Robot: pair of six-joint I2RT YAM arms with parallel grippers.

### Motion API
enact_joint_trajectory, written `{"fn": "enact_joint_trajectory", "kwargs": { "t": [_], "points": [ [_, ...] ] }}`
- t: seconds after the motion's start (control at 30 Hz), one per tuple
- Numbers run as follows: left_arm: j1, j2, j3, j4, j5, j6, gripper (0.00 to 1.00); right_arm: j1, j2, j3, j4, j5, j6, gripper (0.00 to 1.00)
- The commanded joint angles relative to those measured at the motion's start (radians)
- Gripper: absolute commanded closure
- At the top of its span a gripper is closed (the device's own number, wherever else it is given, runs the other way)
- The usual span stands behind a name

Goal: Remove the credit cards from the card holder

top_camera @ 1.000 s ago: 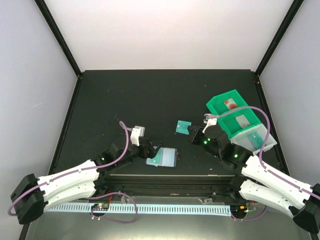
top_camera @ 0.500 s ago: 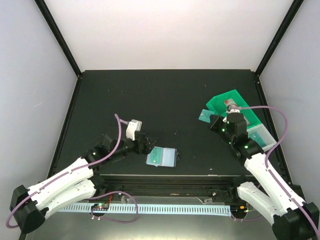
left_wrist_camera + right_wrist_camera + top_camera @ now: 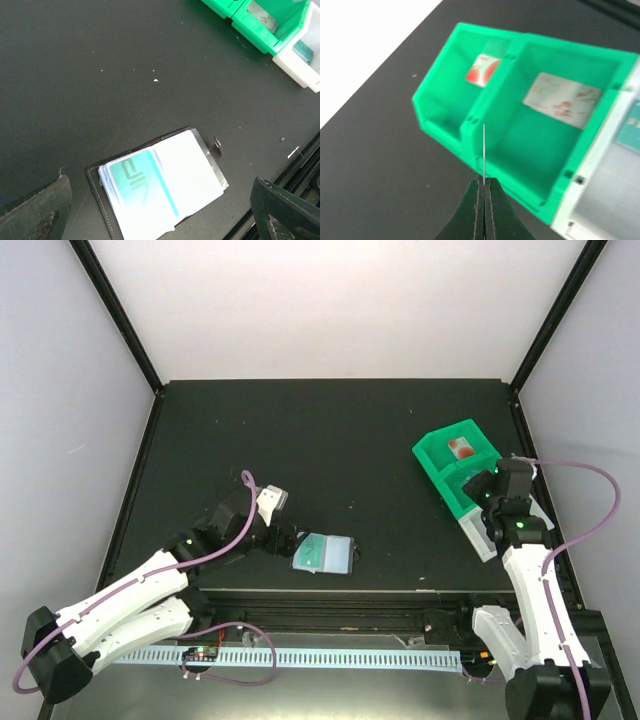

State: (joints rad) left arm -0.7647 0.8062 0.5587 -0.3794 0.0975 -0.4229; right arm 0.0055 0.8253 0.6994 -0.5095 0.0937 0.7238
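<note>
The right claw (image 3: 483,182) is pinched tight on a thin card (image 3: 483,150), seen edge-on as a pale upright sliver rising from between the fingertips. It hangs over the green tray (image 3: 440,117), about at the near wall of the middle compartment; whether the card's lower edge is inside that compartment or above its rim is hard to judge from this angle. A pale card (image 3: 562,99) with red marks lies flat in that compartment, and a red-and-white card (image 3: 482,69) lies in the one beside it. Across the dark surface (image 3: 125,60), well apart from the tray, the left claw (image 3: 288,540) is spread wide and grips nothing. Its fingers (image 3: 35,210) hang above the table to the left of the card holder (image 3: 190,167) without touching it. The holder lies open and flat near the front edge, pale lining up, with a teal card (image 3: 140,182) tucked in its left half. The step in hand looks like dropping off one extracted card, so the task is partly done. Next, the right claw would need to centre the card over a compartment and let go. Then one claw has to steady the holder while the other slides the teal card out sideways, gripping only its exposed edge.
</note>
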Motion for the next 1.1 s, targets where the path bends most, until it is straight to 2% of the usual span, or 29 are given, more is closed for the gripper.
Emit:
{"fn": "enact_joint_trajectory", "kwargs": {
  "t": [0.0,0.1,0.23,0.4,0.53,0.7,0.9,1.07],
  "points": [
    [0.01,0.011,0.047,-0.027,0.05,0.003,0.01,-0.094,-0.005,0.048,-0.091,0.007,-0.046,0.99],
    [0.01,0.035,0.07,-0.054,0.094,0.001,0.01,-0.128,-0.05,0.05,-0.133,0.077,-0.055,0.99],
    [0.01,0.057,0.106,-0.109,0.071,0.017,0.01,-0.191,-0.076,0.047,-0.165,0.115,-0.114,0.99],
    [0.011,0.063,0.087,-0.075,0.085,0.016,0.01,-0.35,-0.043,0.04,-0.209,0.02,-0.16,0.99],
    [0.018,0.073,0.089,-0.061,0.108,0.024,0.01,-0.419,-0.048,0.01,-0.202,-0.011,-0.164,0.99],
    [0.036,0.079,0.091,-0.051,0.144,0.033,0.01,-0.476,-0.019,-0.085,-0.077,-0.068,-0.108,0.99],
    [0.092,0.097,0.083,-0.016,0.235,0.038,0.01,-0.614,0.083,-0.159,0.055,-0.297,-0.139,0.99],
    [0.105,0.096,0.077,-0.002,0.24,0.038,0.01,-0.626,0.102,-0.194,0.157,-0.367,-0.166,0.99]
  ]
}}
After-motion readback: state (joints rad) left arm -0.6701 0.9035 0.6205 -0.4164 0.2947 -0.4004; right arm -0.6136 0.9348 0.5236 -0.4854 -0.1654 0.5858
